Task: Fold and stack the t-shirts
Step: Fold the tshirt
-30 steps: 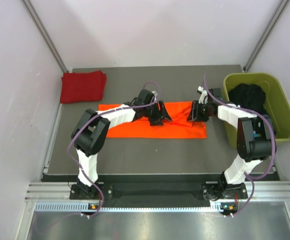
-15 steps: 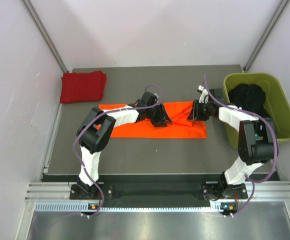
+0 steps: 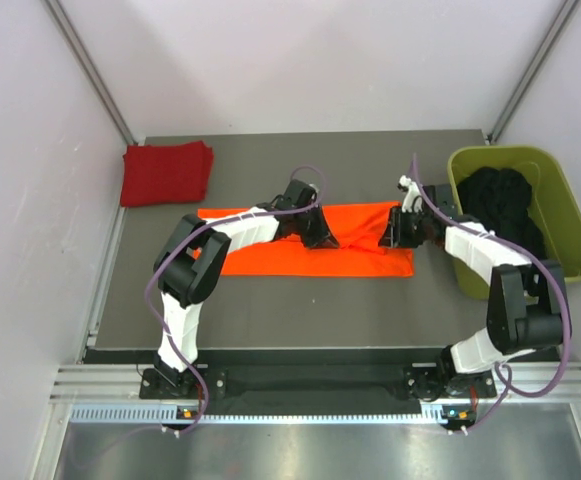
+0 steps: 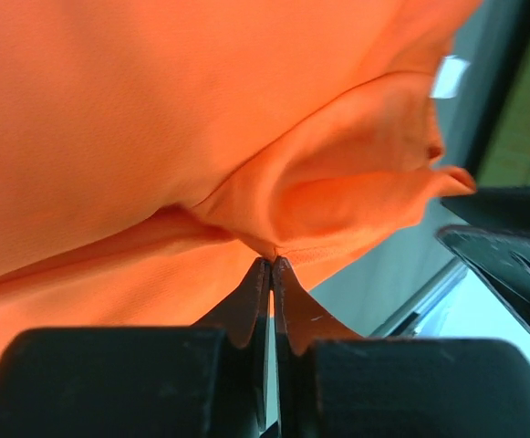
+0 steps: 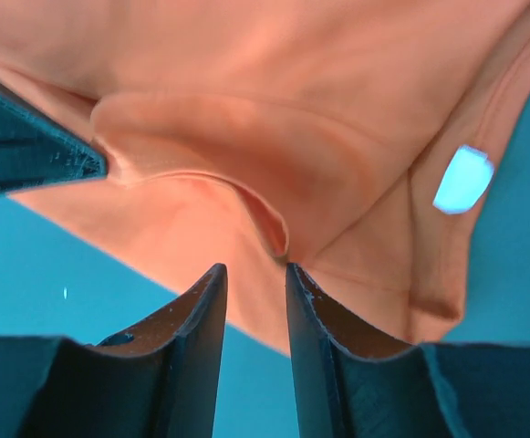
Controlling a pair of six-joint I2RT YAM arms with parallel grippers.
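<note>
Left wrist alone shows the left claw (image 4: 271, 264) pinched shut on an orange t-shirt (image 4: 109, 109) ridge; the right claw (image 5: 255, 270) is slightly open, holding nothing; top external shows its long axis running left-right.

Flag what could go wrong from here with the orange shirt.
1. The left claw is shut on only a thin pinch of the orange t-shirt, so the fabric could slip out on lifting.
2. The right claw has its jaws apart, with a ridge of the shirt just past its tips. Closing there might miss it, and a one-sided lift would likely skew the fold.
</note>
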